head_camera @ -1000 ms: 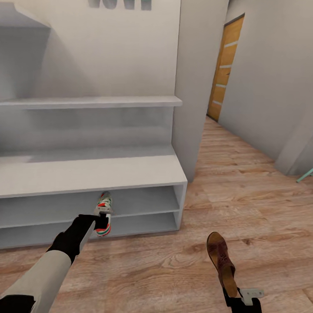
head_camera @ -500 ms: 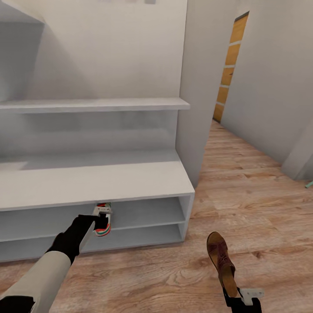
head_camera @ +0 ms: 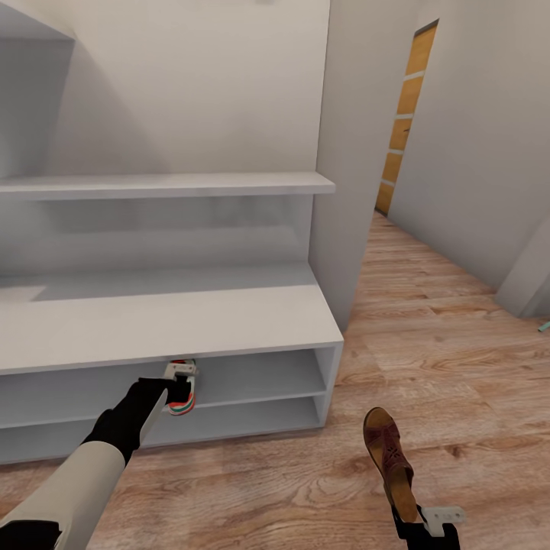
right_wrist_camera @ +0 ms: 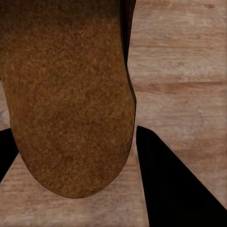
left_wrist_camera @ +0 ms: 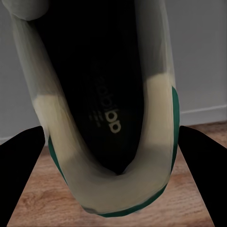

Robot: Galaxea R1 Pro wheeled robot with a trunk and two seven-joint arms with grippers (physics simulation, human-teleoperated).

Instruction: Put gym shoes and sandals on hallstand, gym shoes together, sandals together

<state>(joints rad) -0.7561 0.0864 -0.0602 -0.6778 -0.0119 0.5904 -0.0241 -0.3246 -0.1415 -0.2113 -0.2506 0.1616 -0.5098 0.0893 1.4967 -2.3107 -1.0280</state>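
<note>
Gripping 1 gym shoe (head_camera: pixel 182 391) by its heel, the left end effector (head_camera: pixel 177 380) is holding it just at the front edge of the hallstand (head_camera: pixel 168 317), under the bench top by the upper open shelf. The right end effector (head_camera: pixel 418 521) is clamping 1 sandal (head_camera: pixel 388 458) at its heel, toe pointing away, above the corridor floor (head_camera: pixel 428 359), well apart from the rack.

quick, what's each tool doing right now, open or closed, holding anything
Left tool: closed on a gym shoe, at the hallstand shelf opening.
Right tool: closed on a sandal, above the corridor floor.
</note>
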